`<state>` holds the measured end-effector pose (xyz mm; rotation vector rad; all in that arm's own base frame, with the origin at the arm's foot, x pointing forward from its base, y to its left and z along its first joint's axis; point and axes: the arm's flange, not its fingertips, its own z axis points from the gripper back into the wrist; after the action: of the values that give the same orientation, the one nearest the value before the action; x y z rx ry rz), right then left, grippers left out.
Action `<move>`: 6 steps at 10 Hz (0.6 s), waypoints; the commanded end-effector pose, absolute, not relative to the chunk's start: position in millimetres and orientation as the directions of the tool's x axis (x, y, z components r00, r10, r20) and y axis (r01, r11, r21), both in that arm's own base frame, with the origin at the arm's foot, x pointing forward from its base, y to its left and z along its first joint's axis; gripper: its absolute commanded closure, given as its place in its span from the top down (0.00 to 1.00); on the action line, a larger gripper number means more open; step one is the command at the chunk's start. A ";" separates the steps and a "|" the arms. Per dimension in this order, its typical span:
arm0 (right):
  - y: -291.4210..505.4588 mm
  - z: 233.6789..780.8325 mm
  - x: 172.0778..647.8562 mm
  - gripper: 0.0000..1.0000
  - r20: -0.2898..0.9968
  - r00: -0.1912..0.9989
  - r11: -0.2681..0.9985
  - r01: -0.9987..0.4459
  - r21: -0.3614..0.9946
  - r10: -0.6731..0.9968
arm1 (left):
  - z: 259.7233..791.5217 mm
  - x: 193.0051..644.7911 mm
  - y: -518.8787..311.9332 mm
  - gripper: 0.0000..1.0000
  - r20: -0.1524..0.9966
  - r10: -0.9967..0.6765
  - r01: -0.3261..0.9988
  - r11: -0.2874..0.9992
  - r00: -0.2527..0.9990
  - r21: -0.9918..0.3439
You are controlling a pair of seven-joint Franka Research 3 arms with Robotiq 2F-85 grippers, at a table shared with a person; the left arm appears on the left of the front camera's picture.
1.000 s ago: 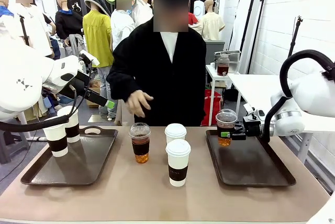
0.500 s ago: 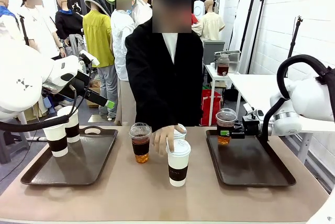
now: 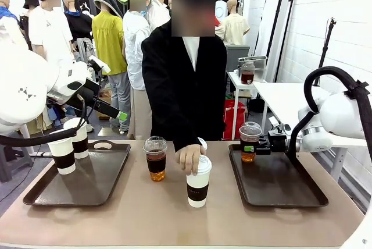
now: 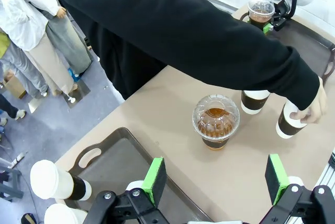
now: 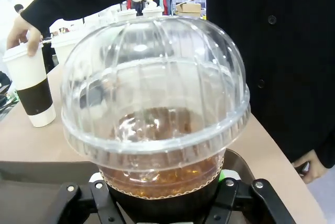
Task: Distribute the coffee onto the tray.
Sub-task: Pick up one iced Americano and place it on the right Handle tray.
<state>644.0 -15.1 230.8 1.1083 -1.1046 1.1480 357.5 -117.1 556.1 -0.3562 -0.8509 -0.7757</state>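
My right gripper (image 3: 260,148) (image 5: 162,195) is shut on a clear dome-lidded cup of coffee (image 3: 250,141) (image 5: 154,109), at the far left corner of the right tray (image 3: 290,191). Another clear cup (image 3: 156,158) (image 4: 215,122) and two white sleeved cups (image 3: 198,180) (image 4: 255,101) stand mid-table. The person's hand (image 3: 189,157) (image 4: 314,111) rests on one white cup (image 4: 291,122) (image 5: 31,85). The left tray (image 3: 87,185) (image 4: 120,164) carries two white cups (image 3: 61,155) (image 3: 77,137). Above that tray's far edge my left gripper (image 3: 119,115) (image 4: 215,179) hangs open and holds nothing.
The person in a black jacket (image 3: 186,80) stands at the far side and leans over the table's middle. A sleeve (image 4: 172,30) crosses the left wrist view above the cups. Bare brown tabletop (image 3: 145,214) runs along the near edge.
The person's hand has come down from chest height onto a white cup in the middle. Both grippers and the held clear cup have stayed in place.
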 end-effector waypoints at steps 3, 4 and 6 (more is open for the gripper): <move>-13.7 235.1 655.3 0.87 0.987 0.142 0.088 -0.987 0.136 0.070 | 555.7 357.4 -115.3 1.00 0.780 -0.466 0.740 0.672 0.418 0.006; -12.9 234.8 653.7 1.00 0.986 0.152 0.092 -0.985 0.145 0.074 | 555.7 357.4 -115.3 1.00 0.780 -0.466 0.740 0.672 0.418 0.006; -10.7 235.6 648.6 1.00 0.982 0.170 0.092 -0.982 0.162 0.080 | 555.7 357.4 -115.3 1.00 0.780 -0.466 0.740 0.672 0.418 0.006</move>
<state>647.0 -13.9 230.4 1.1384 -1.0619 1.0976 357.5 -117.1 556.0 -0.3562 -0.8509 -0.7757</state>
